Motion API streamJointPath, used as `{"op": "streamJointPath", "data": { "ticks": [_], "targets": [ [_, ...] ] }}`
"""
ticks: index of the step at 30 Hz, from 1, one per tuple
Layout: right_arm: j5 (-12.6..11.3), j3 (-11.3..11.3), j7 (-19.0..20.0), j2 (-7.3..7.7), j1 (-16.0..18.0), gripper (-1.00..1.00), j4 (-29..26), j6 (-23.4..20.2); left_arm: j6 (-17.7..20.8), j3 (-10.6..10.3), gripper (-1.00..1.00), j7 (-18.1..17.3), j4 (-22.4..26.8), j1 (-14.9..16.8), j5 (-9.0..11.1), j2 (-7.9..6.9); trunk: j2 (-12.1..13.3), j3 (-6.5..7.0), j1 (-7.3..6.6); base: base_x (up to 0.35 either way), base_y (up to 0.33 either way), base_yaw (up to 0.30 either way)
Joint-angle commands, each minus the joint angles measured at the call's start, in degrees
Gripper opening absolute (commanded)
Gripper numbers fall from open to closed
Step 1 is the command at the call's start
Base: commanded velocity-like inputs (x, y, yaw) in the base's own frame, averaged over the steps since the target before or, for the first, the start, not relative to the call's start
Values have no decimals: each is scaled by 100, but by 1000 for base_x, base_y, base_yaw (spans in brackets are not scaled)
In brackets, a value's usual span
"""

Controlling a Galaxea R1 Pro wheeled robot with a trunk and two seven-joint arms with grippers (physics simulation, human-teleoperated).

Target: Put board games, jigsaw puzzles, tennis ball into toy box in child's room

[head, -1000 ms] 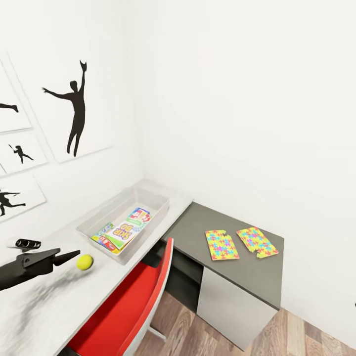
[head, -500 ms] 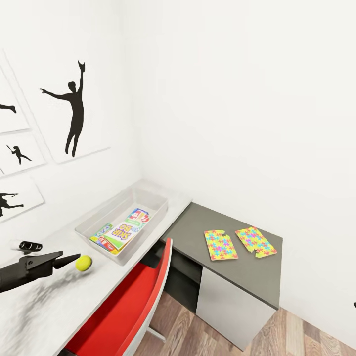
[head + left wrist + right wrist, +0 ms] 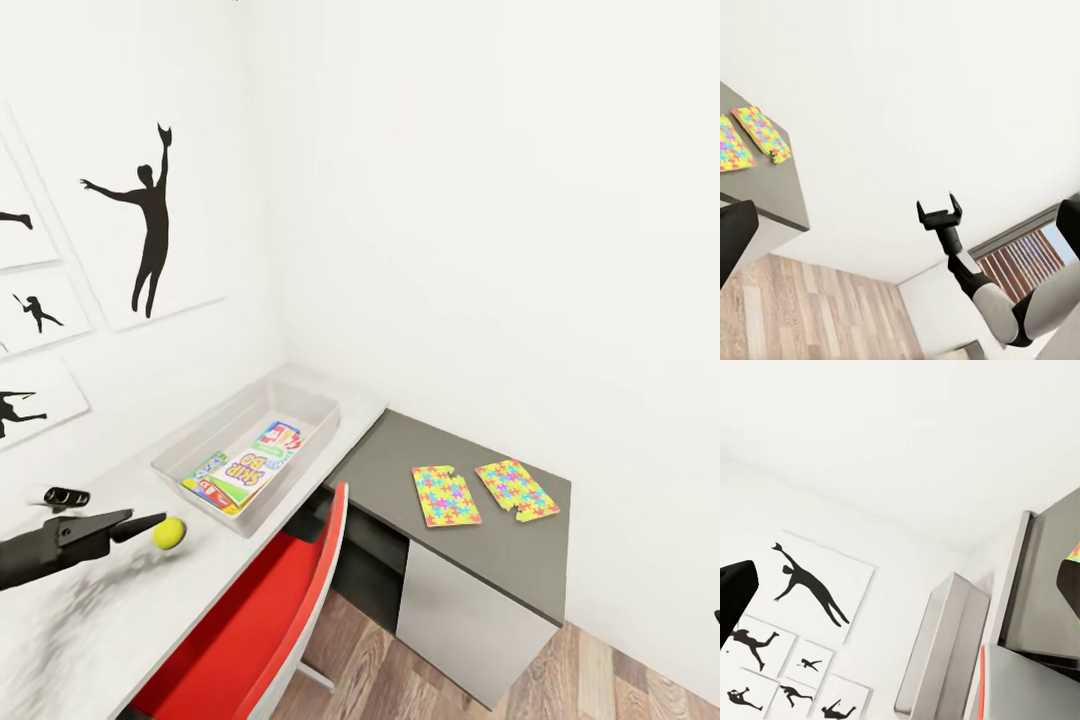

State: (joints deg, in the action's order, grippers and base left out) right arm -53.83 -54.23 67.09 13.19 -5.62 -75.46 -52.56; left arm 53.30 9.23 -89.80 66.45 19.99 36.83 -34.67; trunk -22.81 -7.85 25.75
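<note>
The ball [image 3: 169,532] is sitting on the pale table [image 3: 150,610], with the left gripper [image 3: 150,524] up in the air, pointing past it toward the wall; whether the gripper's jaws are parted or closed, I cannot tell from the head view. The toy box [image 3: 190,447] is lying just beyond the ball, with board games [image 3: 245,467] already lying inside; the two puzzles [image 3: 485,491] are resting side by side on the lower dark top, well apart from the box. The right gripper [image 3: 939,216] is hanging wide open in the air, away from the desk, holding nothing. The risk I am judging: the ball is round and free, so a glancing tip could be nudging it into a roll, toward the table edge beside the red chair [image 3: 270,625] and off to the floor; a pinch off-centre could be squirting it away likewise.
</note>
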Motion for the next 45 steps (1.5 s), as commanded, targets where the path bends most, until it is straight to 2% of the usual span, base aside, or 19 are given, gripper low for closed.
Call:
{"op": "streamJointPath", "data": {
  "ticks": [1,31,39,45],
  "targets": [
    [-19,3,1,6,0,100,0,-30,60,-8,100,-20,46,4,0,-3,-11,-6,4,0,0,-112],
    [-31,9,6,43,3,100,24,-26,66,-27,100,-20,267,4,6,-5,-11,212,4,-58,0,-197],
    [-20,-1,6,62,4,100,176,-26,90,-229,100,-8,294,11,-51,12,-11,272,4,0,0,-207],
    [-15,-8,6,69,8,100,330,-26,95,-258,100,-3,302,19,-82,19,-11,318,4,0,0,-207]
  ]
}}
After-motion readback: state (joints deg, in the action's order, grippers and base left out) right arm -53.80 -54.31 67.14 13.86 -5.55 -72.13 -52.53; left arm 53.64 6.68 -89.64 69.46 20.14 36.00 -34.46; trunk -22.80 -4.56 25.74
